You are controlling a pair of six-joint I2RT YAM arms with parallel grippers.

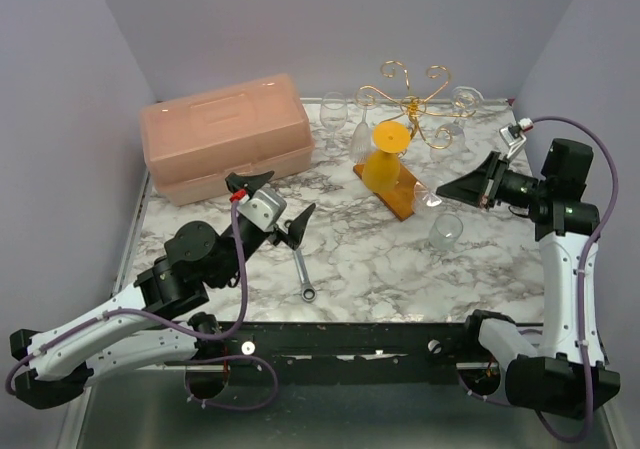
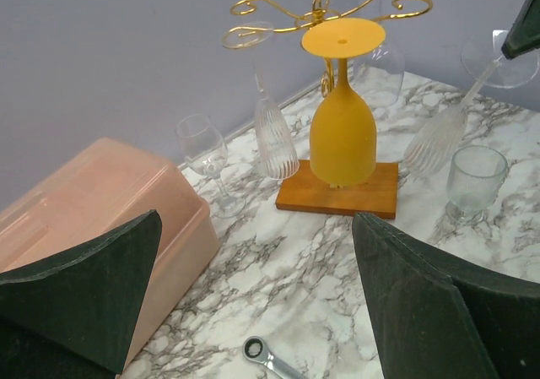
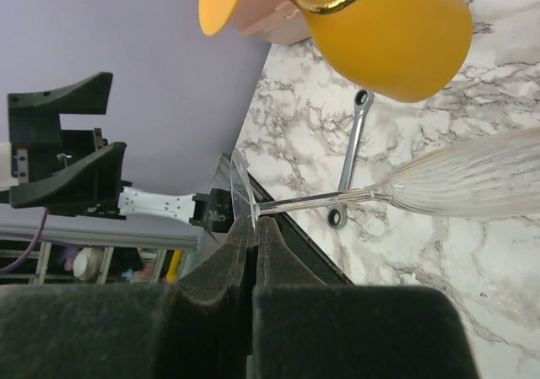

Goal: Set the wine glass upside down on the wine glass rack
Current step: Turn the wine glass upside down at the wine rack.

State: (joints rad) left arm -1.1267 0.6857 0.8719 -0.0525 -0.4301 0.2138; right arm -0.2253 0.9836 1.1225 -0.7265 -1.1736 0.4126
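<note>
Right gripper (image 3: 251, 227): jaws pinched together on the wine glass (image 3: 460, 185), right where the thin stem meets the foot. The foot shows edge-on just above the fingertips. Left gripper (image 2: 253, 219): jaws spread wide, nothing between them, hovering over the near-left part of the table (image 1: 380, 259), close to a wrench (image 1: 303, 274).

Where the glass is: tilted about halfway, bowl pointing left and low, just right of the rack's wooden base (image 2: 295, 200). The wine glass rack (image 2: 317, 12) stands far centre. An orange glass (image 2: 342, 134) already hangs from it bowl-down, and a ribbed clear one (image 2: 276, 138) hangs to its left.

Handling, as a judgement: light, rigid, brittle and slick. The ribbed bowl sits far out from the pinch, so it can swing or slip round in the fingers. The stem just under the foot looks the best hold, since it leaves the foot free to slide onto a wire arm. The stem is the weak spot, so avoid side loads.

Hard to make out:
- The bowl's rim runs off the right wrist view.
- Cannot tell exactly how far the bowl is above the marble.
- The wire arms are thin and overlap the clear glasses on the far right, so a free arm is not certain.
- A pink case (image 1: 225, 137) fills the far left.
</note>
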